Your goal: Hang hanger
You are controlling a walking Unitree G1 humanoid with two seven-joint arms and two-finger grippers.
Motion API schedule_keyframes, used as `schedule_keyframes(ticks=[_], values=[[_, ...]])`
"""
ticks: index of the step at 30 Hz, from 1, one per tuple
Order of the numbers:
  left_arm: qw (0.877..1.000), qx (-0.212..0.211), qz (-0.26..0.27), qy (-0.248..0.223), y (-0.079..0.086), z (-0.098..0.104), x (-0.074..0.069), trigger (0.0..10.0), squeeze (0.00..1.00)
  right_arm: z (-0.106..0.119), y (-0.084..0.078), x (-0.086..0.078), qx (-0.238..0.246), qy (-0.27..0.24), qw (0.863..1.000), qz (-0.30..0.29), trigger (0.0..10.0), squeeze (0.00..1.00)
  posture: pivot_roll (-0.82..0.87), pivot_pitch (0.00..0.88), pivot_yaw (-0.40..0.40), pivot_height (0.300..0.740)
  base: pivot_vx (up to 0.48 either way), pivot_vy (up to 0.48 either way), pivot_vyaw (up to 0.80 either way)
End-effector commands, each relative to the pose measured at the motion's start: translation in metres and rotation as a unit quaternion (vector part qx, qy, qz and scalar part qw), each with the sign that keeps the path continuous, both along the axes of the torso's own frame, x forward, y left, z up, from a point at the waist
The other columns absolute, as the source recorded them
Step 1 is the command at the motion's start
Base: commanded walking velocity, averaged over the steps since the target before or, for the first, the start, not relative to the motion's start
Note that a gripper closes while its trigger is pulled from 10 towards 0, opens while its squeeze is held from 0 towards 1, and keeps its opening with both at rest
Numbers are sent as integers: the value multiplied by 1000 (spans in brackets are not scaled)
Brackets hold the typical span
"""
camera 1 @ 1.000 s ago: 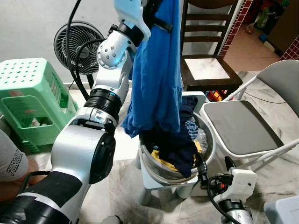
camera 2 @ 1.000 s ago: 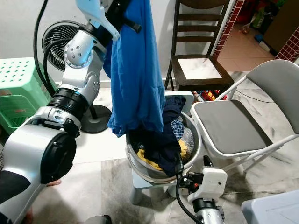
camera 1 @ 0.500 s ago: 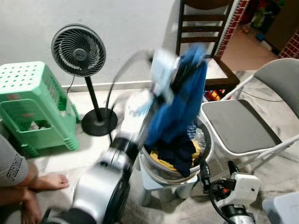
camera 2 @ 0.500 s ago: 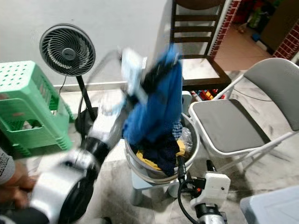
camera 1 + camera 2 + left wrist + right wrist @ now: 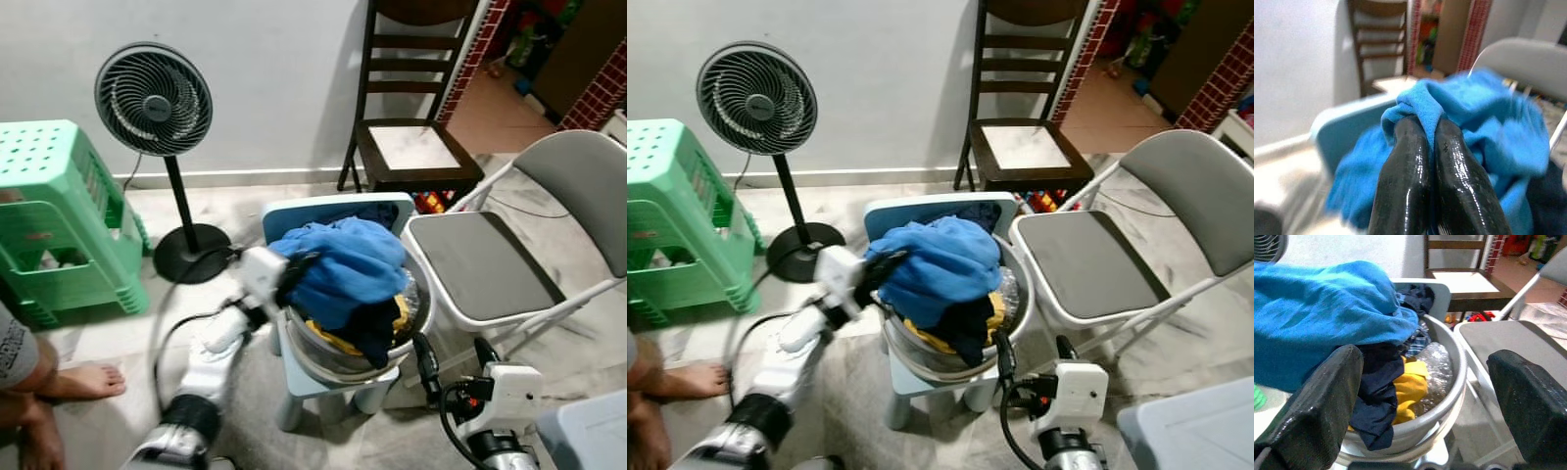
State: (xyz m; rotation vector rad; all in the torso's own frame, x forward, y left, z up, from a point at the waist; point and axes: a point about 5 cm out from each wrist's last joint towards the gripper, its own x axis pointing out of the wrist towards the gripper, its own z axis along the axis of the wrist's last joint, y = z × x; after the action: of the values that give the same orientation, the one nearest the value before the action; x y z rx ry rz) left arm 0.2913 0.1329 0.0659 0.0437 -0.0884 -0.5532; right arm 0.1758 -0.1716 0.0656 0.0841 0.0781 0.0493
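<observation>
A blue garment [image 5: 348,264] lies bunched on top of a pile of dark and yellow clothes in a metal basin [image 5: 323,357]. The basin stands on a small light-blue chair [image 5: 294,211]. My left gripper [image 5: 294,266] is at the basin's left rim, shut on a fold of the blue garment [image 5: 1484,112], which wraps over its fingertips [image 5: 1410,127]. My right gripper [image 5: 1425,362] hangs low in front of the basin, open, with nothing between its fingers [image 5: 424,362].
A grey folding chair [image 5: 480,264] stands right of the basin, a dark wooden chair [image 5: 411,147] behind it. A standing fan [image 5: 154,98] and a green plastic stool [image 5: 54,215] are at the left. A person's bare foot [image 5: 78,382] rests on the floor at lower left.
My left arm has swung down from overhead to the basin's rim. The blue garment, which hung full length, is now heaped on the pile. The right arm stayed put.
</observation>
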Motion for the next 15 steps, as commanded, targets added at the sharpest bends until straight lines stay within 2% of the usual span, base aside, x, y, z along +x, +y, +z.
schedule_keyframes(ticks=[1,5,11,15], values=[[1000,13,-2,14,-1,-2,-5,0,0,1,-4,1,-1,4,1000,1,10000,0,86,131,-169,740,0,0,0],[999,23,9,41,3,-12,-9,0,0,1,-2,6,0,2,1000,6,10000,0,101,133,-171,740,0,0,0],[999,22,5,31,-6,-3,1,0,0,1,-1,7,1,1,1000,7,10000,0,96,130,-162,740,0,0,0],[998,34,-5,46,-10,-1,3,0,0,-1,-2,3,2,8,1000,1,10000,0,85,126,-148,740,0,0,0]])
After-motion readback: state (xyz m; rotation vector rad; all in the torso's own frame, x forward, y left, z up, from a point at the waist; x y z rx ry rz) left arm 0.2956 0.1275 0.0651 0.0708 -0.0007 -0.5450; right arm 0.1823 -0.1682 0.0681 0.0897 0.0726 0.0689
